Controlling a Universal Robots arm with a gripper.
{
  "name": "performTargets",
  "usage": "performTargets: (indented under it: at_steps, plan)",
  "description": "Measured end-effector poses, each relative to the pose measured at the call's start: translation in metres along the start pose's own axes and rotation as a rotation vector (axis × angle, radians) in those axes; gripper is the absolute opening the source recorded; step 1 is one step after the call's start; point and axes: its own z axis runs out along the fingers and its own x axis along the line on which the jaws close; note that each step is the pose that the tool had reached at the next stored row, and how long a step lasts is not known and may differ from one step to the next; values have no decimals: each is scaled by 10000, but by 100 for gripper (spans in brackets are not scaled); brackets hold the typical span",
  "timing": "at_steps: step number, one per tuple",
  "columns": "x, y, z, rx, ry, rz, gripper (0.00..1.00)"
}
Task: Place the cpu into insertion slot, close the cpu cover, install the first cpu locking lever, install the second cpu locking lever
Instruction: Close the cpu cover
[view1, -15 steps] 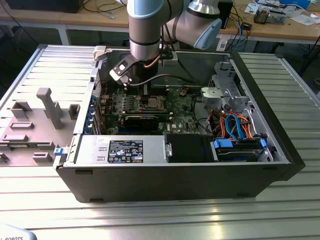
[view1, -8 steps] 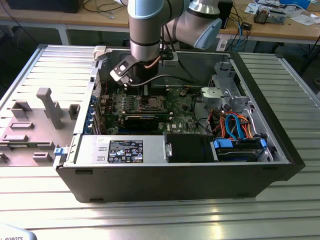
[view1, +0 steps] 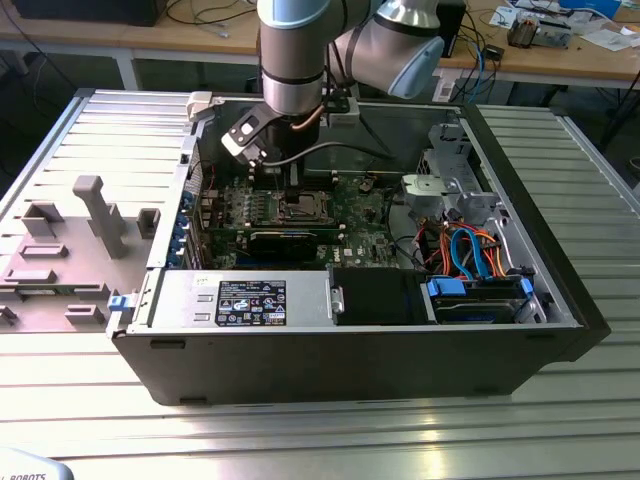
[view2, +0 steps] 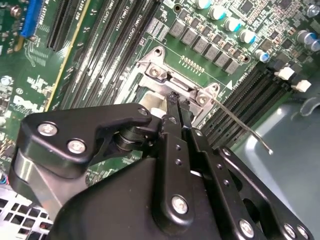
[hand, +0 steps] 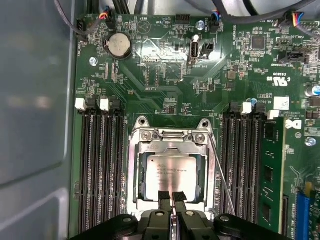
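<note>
Two fingertips (hand: 164, 197) of our gripper (hand: 172, 197) were almost closed just above the cpu cover (hand: 171, 150). It lay shut over the cpu (hand: 170, 172), seated in the insertion slot (view1: 299, 208). Both locking levers (hand: 220, 175) stood unlatched.

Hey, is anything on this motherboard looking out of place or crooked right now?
One thing: both thin wire locking levers beside the cpu cover angle away from it, their hooked ends standing free, not latched. The cpu sits square in the cover's window.
</note>
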Motion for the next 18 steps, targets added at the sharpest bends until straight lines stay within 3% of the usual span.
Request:
performTargets:
  at_steps: [6,8,18]
  plan:
    - [-5,106,-4,88,1,38,16]
    - [-4,114,-13,89,2,39,16]
    - [2,122,-240,89,3,39,16]
